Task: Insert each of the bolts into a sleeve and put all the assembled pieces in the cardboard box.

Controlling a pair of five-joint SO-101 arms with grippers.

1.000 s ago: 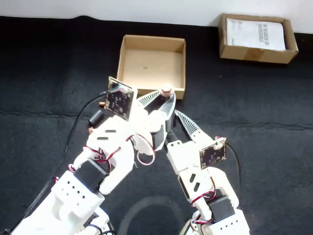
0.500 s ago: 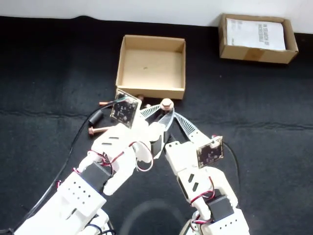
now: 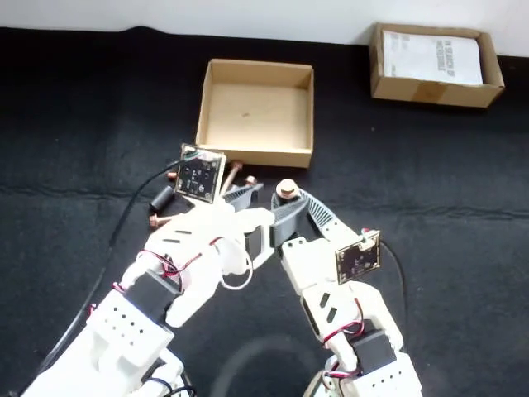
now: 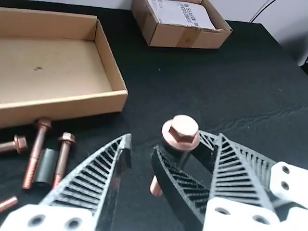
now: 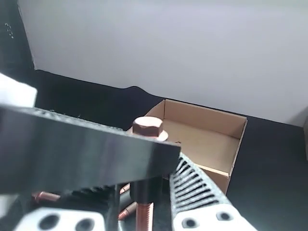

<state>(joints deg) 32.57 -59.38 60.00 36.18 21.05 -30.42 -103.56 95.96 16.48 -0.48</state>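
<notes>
Black cloth covers my table up to a white wall. My right gripper pinches a copper bolt, head up, just short of the cardboard box, whose front wall stands close ahead. My left gripper sits beside it, fingers spread on nothing. Loose bolts and a grey sleeve lie just beside that wall. A second box sits at the far right; open cloth lies between the two boxes.
</notes>
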